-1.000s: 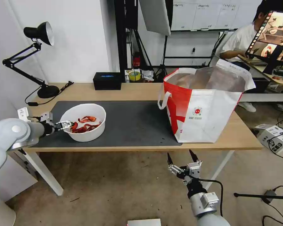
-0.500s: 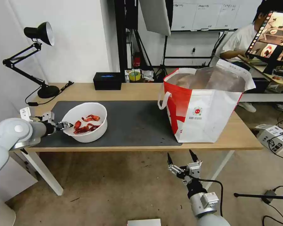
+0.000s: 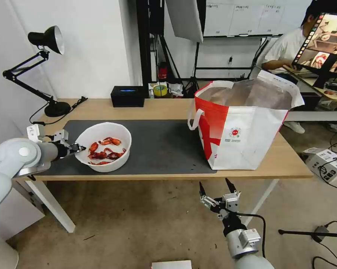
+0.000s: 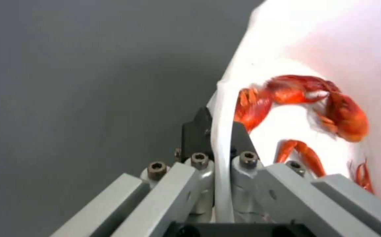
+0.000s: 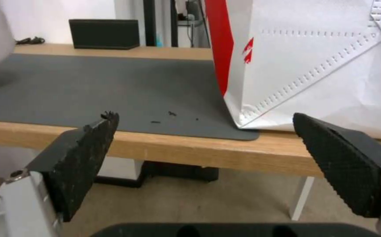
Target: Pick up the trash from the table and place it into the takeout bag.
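Observation:
A white round bowl (image 3: 109,166) holding red crayfish shells (image 3: 105,148) sits at the left end of the dark grey mat (image 3: 164,145) on the table (image 3: 168,108). My left gripper (image 3: 78,148) is shut on the bowl's left rim. The left wrist view shows the rim (image 4: 226,98) pinched between the fingers of this gripper (image 4: 220,120), with shells (image 4: 313,98) just inside. The red-and-white takeout bag (image 3: 246,138) stands open at the table's right end. My right gripper (image 3: 213,182) hangs open below the table's front edge, and in its wrist view the gripper (image 5: 203,116) faces the bag's lower corner (image 5: 313,75).
A black desk lamp (image 3: 45,41) stands at the table's back left corner. A black rectangular box (image 3: 127,96) sits at the back edge. The mat between bowl and bag is bare apart from a few crumbs (image 5: 171,114). A white carton (image 3: 327,162) lies on the floor at right.
The bowl has shifted a little to the right and forward in my left gripper, and the shells inside have slid. The right arm has not moved.

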Robot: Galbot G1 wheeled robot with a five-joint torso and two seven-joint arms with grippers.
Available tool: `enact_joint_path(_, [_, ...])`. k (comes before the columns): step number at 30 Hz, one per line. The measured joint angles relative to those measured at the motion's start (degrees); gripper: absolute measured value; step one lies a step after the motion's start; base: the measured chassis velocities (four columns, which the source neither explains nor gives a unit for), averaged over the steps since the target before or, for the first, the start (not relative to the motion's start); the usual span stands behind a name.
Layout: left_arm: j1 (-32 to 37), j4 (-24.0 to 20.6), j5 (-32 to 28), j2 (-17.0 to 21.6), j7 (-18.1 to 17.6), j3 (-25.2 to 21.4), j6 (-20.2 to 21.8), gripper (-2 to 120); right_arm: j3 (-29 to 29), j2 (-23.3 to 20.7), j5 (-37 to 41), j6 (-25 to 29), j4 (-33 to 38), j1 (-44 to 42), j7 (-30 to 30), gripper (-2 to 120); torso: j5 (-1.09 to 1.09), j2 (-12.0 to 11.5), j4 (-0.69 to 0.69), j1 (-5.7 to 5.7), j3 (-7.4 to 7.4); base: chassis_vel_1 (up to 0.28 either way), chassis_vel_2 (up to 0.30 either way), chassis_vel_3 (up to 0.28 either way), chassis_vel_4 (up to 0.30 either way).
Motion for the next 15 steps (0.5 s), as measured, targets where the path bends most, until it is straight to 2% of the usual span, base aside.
enact_joint_path(4, [-0.9, -2.2, -0.9, 0.1, 0.0, -0.3, 0.0, 0, 0.0, 0.0, 0.0, 0.0, 0.0, 0.0, 0.0, 100, 0.0, 0.0, 0.0, 0.0, 0.0, 0.0, 0.0, 0.0, 0.0])
enact_joint_path(12, [-2.8, -3.8, -2.0, 0.8, 0.1, -0.5, 0.0, 0, 0.0, 0.0, 0.0, 0.0, 0.0, 0.0, 0.0, 100, 0.0, 0.0, 0.0, 0.0, 0.0, 0.0, 0.0, 0.0, 0.0])
enact_joint_path(15, [-5.8, -4.0, -2.3, 1.1, 1.1, -0.1, 0.0, 0, 0.0, 0.0, 0.0, 0.0, 0.0, 0.0, 0.0, 100, 0.0, 0.0, 0.01, 0.0, 0.0, 0.0, 0.0, 0.0, 0.0])
